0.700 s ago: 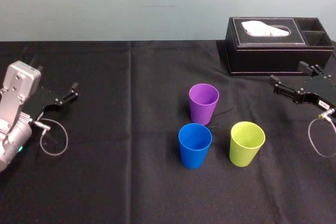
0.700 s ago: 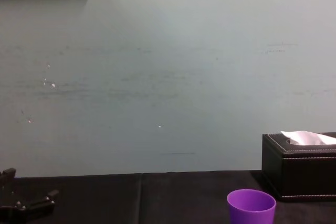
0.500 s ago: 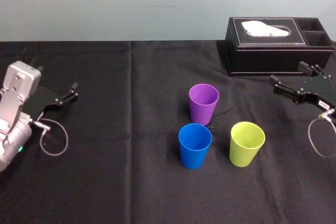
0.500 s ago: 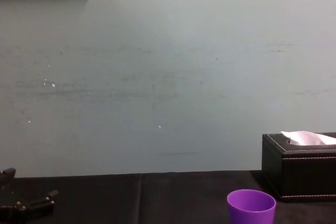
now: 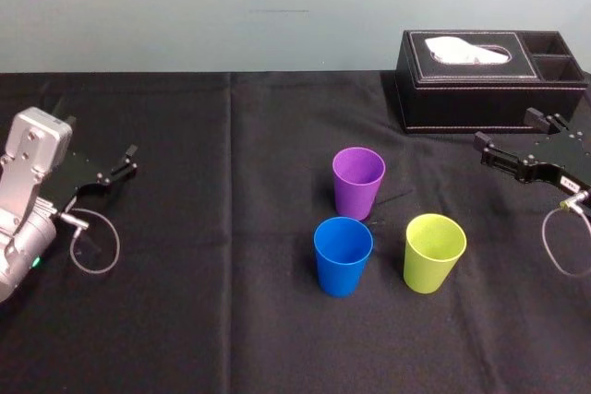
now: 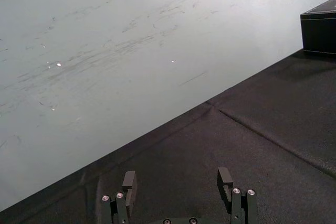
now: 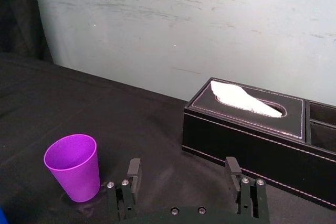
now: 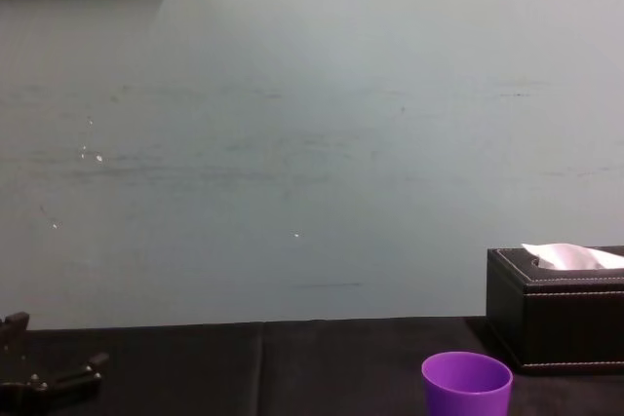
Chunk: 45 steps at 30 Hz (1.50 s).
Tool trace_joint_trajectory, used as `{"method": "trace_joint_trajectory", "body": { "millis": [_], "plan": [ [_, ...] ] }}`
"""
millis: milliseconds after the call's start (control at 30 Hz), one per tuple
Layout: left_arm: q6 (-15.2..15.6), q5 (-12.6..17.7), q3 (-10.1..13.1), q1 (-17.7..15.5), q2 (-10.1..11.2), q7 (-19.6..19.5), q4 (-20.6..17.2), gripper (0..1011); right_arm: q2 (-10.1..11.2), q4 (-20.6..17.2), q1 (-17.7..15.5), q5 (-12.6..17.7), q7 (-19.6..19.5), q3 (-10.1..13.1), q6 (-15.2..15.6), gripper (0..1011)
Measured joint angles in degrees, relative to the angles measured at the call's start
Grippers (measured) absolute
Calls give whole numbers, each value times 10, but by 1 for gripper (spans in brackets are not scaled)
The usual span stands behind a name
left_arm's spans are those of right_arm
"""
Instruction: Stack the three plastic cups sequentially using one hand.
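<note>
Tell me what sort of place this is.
Likely an indoor robot test bench: a black-draped table against a bare wall, the left gripper and right gripper parked open at its sides, a tissue box behind.

On the table (image 5: 231, 320), the far cup (image 5: 358, 182) stood at twelve o'clock, the left cup (image 5: 343, 256) at eight, the right cup (image 5: 434, 252) at four; the tissue box (image 5: 489, 80) sat beyond at one.
</note>
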Motion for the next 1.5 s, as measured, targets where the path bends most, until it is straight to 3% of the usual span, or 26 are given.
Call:
{"method": "trace_joint_trajectory", "body": {
  "millis": [1500],
  "plan": [
    [0, 0, 0, 0, 0, 0, 0, 1011, 0, 0, 0, 0, 0, 0, 0, 1003]
  ]
}}
